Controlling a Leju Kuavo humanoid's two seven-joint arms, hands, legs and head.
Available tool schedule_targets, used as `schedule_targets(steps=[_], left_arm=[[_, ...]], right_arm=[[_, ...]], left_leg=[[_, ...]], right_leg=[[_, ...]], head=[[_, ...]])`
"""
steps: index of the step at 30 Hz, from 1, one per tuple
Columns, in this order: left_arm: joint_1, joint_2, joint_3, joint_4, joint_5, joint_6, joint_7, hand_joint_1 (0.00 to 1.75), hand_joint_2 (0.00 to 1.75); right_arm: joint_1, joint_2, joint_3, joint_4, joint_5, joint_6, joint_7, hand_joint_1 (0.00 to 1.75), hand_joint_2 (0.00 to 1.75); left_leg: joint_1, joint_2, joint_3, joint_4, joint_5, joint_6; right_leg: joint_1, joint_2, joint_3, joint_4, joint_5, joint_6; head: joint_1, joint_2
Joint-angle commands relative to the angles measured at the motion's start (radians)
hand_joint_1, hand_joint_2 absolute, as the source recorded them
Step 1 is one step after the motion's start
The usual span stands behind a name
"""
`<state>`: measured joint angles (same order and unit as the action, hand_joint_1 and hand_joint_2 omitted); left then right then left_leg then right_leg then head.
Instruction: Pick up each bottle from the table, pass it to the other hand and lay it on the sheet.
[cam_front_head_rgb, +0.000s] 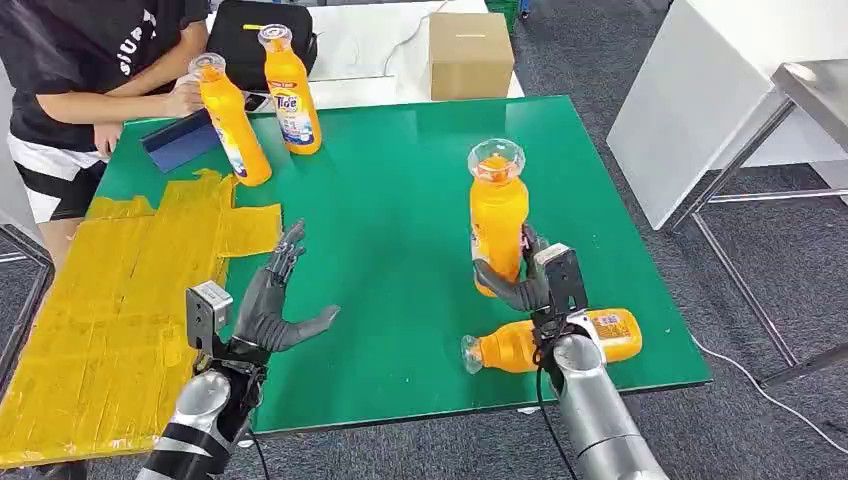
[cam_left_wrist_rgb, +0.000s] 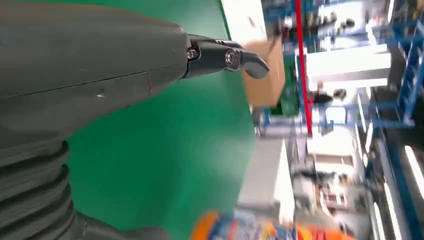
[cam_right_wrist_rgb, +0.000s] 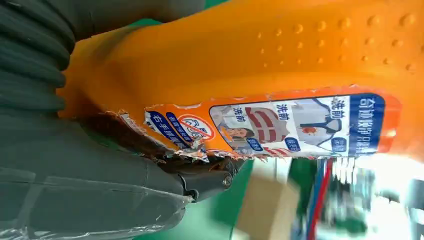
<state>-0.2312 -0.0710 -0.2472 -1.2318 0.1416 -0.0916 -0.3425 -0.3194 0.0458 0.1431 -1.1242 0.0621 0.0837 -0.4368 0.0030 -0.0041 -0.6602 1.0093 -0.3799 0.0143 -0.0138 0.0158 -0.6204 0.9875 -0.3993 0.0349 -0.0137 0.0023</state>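
A second bottle (cam_front_head_rgb: 550, 344) lies just beside the right wrist, two more (cam_front_head_rgb: 232, 120) stand far back by a person's hand (cam_front_head_rgb: 185, 97), while the right hand (cam_front_head_rgb: 520, 283) grips an upright orange bottle (cam_front_head_rgb: 497, 215) above the green table (cam_front_head_rgb: 400, 200) and the left hand (cam_front_head_rgb: 272, 300) hovers near the yellow sheet (cam_front_head_rgb: 110, 290), fingers spread, empty.

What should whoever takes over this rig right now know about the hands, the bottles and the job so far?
Right hand: grips an upright orange bottle near the green table's right side.
Left hand: holds nothing, fingers spread, raised beside the yellow sheet.
Lying bottle: on its side by the table's near edge, next to the right arm.
Two more bottles: one standing at the far left, one upright beside a person's hand.
Done: no bottle on the sheet.
Left: pass the held bottle to the left hand, lay it on the sheet, then repeat with the others.
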Motion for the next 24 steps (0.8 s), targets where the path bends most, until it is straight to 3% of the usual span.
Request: schedule_targets(steps=[1,10,24], left_arm=[[-0.096,0.003,-0.084,0.140,0.097,-0.071,0.029,0.00,1.75],[-0.113,0.005,-0.095,0.157,0.150,-0.112,0.041,0.00,1.75],[-0.182,-0.006,-0.142,0.215,0.247,-0.153,0.070,0.00,1.75]], right_arm=[[-0.093,0.078,0.184,0.199,-0.006,0.047,-0.016,1.75,1.75],[-0.096,0.090,0.226,0.198,-0.019,0.061,-0.019,1.75,1.75],[-0.140,0.170,0.361,0.369,0.001,0.050,-0.053,1.75,1.75]], left_leg=[[0.001,0.003,0.005,-0.001,-0.001,-0.001],[0.001,0.001,0.003,0.000,-0.001,-0.001],[0.001,0.000,0.004,0.000,-0.001,-0.001]], right_leg=[[0.001,0.002,0.004,-0.001,0.000,-0.002],[0.001,0.000,0.003,0.000,-0.001,-0.001],[0.001,-0.001,0.003,0.000,-0.001,-0.001]], head=[[0.000,0.000],[0.000,0.000],[0.000,0.000]])
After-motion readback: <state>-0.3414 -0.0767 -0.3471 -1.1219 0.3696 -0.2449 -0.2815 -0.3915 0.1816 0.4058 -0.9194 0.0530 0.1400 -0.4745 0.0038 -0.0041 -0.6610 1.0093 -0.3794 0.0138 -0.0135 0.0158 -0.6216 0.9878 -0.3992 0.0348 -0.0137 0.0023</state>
